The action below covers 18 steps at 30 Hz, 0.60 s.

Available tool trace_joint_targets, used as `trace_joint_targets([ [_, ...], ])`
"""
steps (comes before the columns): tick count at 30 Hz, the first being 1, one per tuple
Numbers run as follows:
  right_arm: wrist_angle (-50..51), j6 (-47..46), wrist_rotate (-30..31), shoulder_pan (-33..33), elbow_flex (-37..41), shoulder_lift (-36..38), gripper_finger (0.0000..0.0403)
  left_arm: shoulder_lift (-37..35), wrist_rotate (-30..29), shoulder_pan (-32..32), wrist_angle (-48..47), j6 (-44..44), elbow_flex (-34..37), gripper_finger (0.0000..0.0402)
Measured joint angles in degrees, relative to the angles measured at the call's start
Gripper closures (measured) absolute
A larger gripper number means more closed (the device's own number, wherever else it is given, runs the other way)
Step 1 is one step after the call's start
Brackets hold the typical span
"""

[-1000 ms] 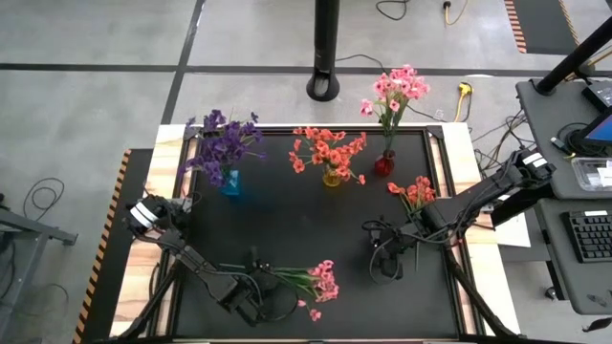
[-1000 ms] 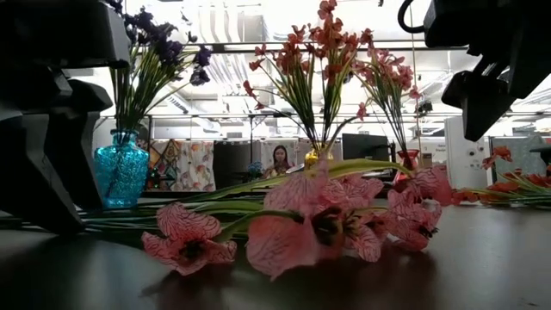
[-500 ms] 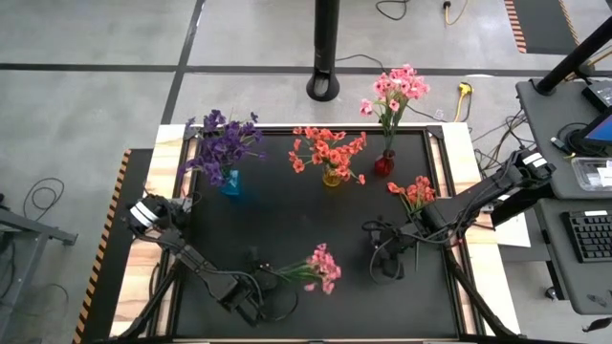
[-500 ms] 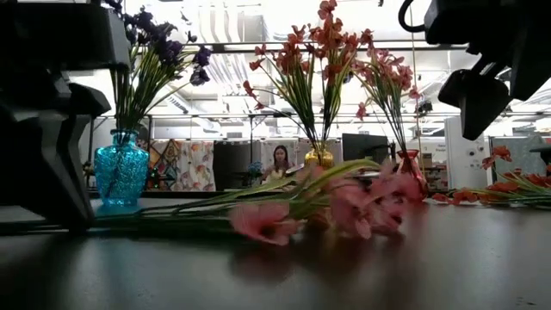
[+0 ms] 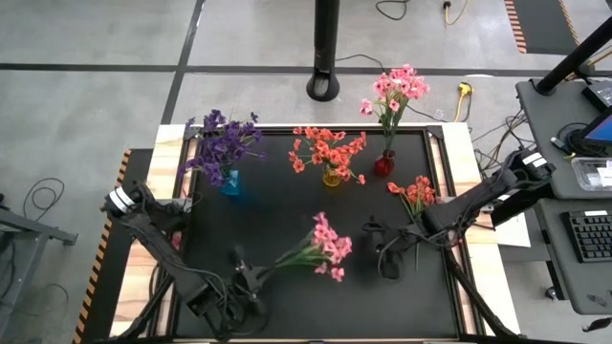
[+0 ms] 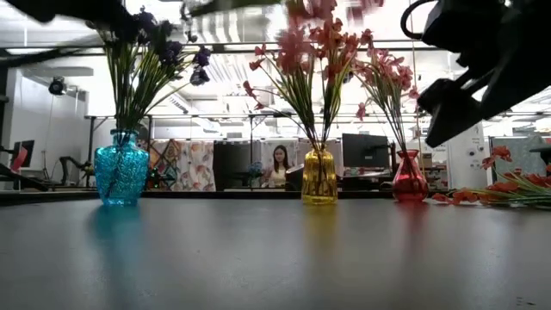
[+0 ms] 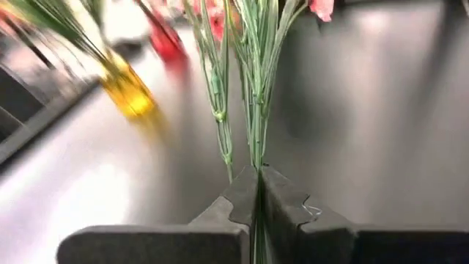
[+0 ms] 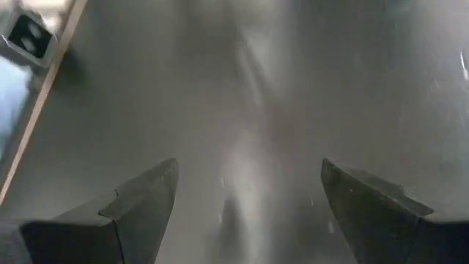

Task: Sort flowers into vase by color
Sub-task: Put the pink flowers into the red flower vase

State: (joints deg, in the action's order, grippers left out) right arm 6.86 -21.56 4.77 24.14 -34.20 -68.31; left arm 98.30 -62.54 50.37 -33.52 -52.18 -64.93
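My left gripper [image 5: 249, 275] hangs above the table's near left part, shut on a spray of pink flowers [image 5: 327, 247], whose blurred blossoms [image 6: 301, 10] show high up in the low view. My right gripper [image 5: 386, 260] hovers open over the table's right half, with nothing between its fingers [image 8: 146, 202]. Orange-red flowers [image 5: 414, 194] lie on the table near its right edge. At the back stand a blue vase [image 6: 120, 175] with purple flowers, a yellow vase [image 6: 319, 176] with orange-red ones and a red vase [image 6: 409, 176] with pink ones. My left gripper pinches the thin green stems [image 7: 256, 158] of the pink spray between its two fingers, near the stems' lower ends. The stems run straight out ahead, along the fingers. The spray is lifted clear of the table, and its blossoms point toward the table's far right.
The black mat [image 5: 287, 215] has bare room between the vases and the grippers. A black pole base [image 5: 324, 86] stands on the floor beyond the far edge. A desk with a keyboard [image 5: 591, 234] is off to the right. A person [image 6: 279, 164] sits far behind the table.
My left gripper has shut on the pink spray's stems and risen. The spray, which lay on the table, is now lifted clear, and its blossoms have swung toward the far edge. My right gripper has stayed open and has hardly moved.
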Motion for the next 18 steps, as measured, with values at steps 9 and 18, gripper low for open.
trace_joint_targets([
  [9,-36.5,6.3,4.5,0.0,12.2,-1.0,0.0076,1.2,-9.7,-1.3,3.1,-0.2,-0.1,0.0402],
  [18,-40.3,8.8,4.9,0.0,12.2,-1.3,0.0076,4.8,-8.8,-4.0,5.4,-0.4,-0.1,0.0402],
])
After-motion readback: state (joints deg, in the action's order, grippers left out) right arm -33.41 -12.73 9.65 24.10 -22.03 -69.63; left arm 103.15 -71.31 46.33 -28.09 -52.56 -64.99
